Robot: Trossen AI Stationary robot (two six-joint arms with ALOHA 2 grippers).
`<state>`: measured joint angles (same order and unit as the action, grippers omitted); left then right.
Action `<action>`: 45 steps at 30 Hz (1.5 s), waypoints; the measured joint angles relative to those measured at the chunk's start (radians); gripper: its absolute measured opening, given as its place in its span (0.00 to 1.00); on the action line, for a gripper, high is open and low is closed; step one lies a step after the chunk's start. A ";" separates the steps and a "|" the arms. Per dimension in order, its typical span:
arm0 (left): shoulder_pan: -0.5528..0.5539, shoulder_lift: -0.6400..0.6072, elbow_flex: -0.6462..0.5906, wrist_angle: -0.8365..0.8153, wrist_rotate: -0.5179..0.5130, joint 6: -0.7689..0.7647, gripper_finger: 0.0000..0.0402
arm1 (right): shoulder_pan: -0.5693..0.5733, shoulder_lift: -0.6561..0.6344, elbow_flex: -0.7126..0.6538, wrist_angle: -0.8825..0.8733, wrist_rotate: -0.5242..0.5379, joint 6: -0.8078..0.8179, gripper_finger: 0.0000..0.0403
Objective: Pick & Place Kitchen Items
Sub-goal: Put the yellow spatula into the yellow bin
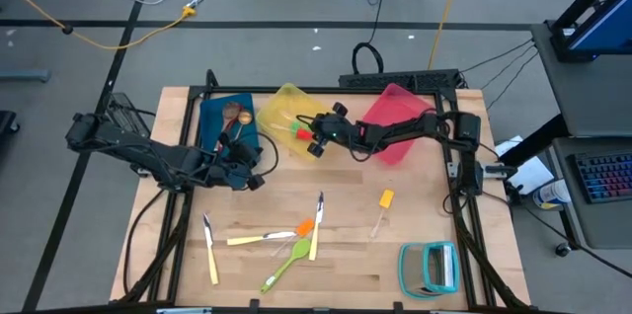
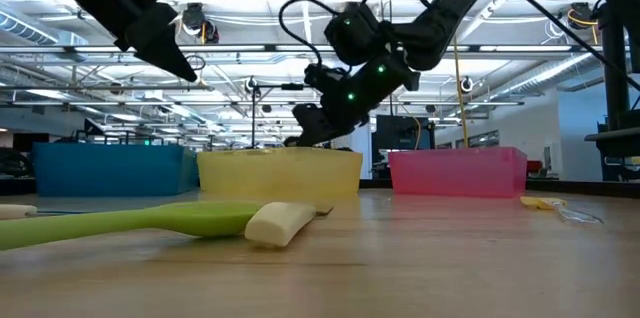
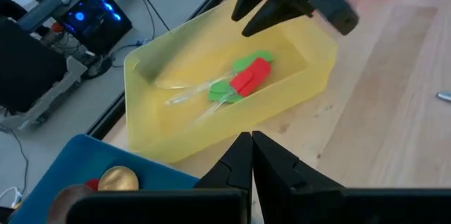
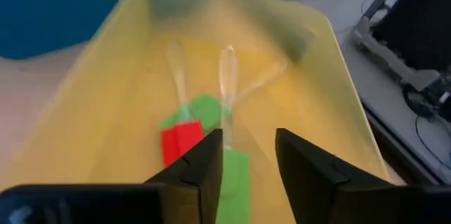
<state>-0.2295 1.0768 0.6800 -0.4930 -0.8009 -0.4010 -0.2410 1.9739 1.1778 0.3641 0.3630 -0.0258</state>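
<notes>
Hovering over the yellow bin (image 1: 281, 107), right end effector (image 1: 314, 142) parted.

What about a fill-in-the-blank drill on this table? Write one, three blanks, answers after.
1. The right tool hangs open over the ____ bin.
2. The red spatula lies in that bin beside ____ ones.
3. The left tool is ____.

Answers: yellow; green; shut
</notes>
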 joint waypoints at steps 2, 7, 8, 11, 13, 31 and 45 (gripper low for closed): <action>-0.001 0.000 0.000 -0.002 0.000 -0.016 0.04 | 0.012 0.000 0.000 0.026 0.000 -0.018 0.34; -0.001 0.000 0.000 -0.005 0.054 -0.035 0.04 | 0.052 -0.008 0.000 0.089 0.000 -0.087 0.38; -0.002 0.000 0.000 -0.004 0.067 -0.035 0.04 | 0.061 -0.018 0.000 0.091 0.000 -0.096 0.39; -0.002 0.000 0.000 -0.005 0.098 -0.047 0.04 | 0.093 -0.044 0.000 0.094 0.000 -0.095 0.39; -0.002 0.000 0.000 -0.004 0.109 -0.050 0.04 | 0.120 -0.071 0.000 0.051 -0.006 -0.093 0.39; -0.034 0.000 0.000 -0.004 0.130 -0.090 0.04 | 0.402 -0.220 0.000 -0.495 -0.053 0.509 0.40; -0.034 0.000 0.000 -0.004 0.130 -0.111 0.04 | 0.505 -0.392 0.000 -1.256 -0.055 1.192 0.41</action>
<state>-0.2634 1.0767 0.6800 -0.4969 -0.6712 -0.5121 0.2637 1.5815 1.1782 -0.8916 0.3084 1.1661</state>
